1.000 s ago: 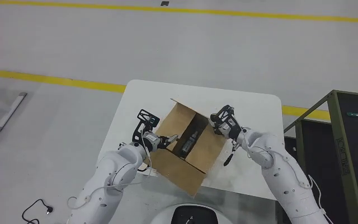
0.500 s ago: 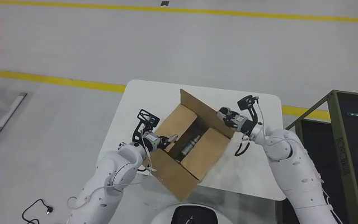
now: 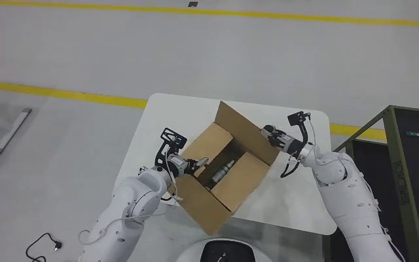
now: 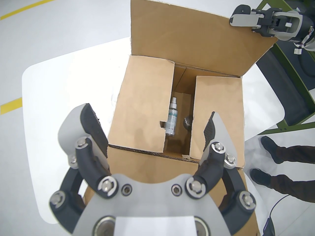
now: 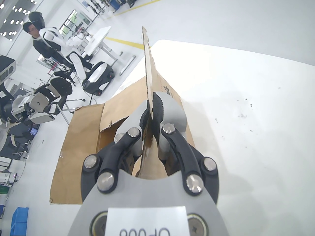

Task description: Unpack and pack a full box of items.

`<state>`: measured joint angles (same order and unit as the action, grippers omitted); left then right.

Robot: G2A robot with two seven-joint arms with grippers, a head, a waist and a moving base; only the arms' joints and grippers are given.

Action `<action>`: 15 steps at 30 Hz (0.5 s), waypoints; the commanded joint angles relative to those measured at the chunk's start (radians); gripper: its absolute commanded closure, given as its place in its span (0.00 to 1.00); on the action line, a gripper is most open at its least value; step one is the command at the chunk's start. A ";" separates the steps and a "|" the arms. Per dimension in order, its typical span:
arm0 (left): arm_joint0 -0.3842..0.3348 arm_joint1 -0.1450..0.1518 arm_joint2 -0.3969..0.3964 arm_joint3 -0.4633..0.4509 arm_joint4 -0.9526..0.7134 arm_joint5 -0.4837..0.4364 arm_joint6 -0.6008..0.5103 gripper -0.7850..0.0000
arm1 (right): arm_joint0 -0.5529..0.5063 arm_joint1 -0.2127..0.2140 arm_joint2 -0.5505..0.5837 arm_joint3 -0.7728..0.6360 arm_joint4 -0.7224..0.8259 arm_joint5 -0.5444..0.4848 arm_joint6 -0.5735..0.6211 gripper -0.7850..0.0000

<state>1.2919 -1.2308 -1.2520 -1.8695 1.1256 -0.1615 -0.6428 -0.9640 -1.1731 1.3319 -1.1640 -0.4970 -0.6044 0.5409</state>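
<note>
White table (image 3: 183,111): brown cardboard box (image 3: 250,171), one flap (image 4: 196,42) upright, spray bottle (image 4: 171,119) inside.

Lit brightly and evenly from overhead, with rows of ceiling lamps (image 5: 15,8) in the hall behind and only a soft, faint shadow beside the box (image 3: 245,173) on the white table (image 3: 190,111). Washed almost to blank white across the table top in the right wrist view, yet dim inside the box, with the spray bottle (image 4: 172,119) in shade between the inner flaps. Bent strongly toward the edges of both wrist views, with the yellow floor line (image 3: 65,93), straight from the top, drawn as an arc.
</note>
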 commanded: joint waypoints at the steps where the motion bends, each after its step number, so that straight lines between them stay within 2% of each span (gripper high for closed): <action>1: 0.000 0.000 0.000 0.000 0.000 0.000 0.000 0.00 | 0.004 0.002 0.002 0.009 0.006 -0.003 0.000 0.91; 6: 0.000 0.000 0.000 0.000 0.000 0.000 0.000 0.00 | 0.010 0.005 -0.001 0.034 0.009 -0.007 0.011 0.75; 10: 0.000 0.000 0.000 0.000 0.000 0.000 0.000 0.00 | 0.009 0.006 -0.009 0.050 0.008 -0.004 0.008 0.68; 15: 0.000 0.000 0.000 0.000 0.000 0.000 0.000 0.00 | 0.009 0.008 -0.016 0.076 -0.003 0.000 0.006 0.64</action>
<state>1.2919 -1.2308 -1.2520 -1.8695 1.1256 -0.1615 -0.6428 -0.9554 -1.1653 1.3175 -1.0944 -0.4971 -0.6058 0.5464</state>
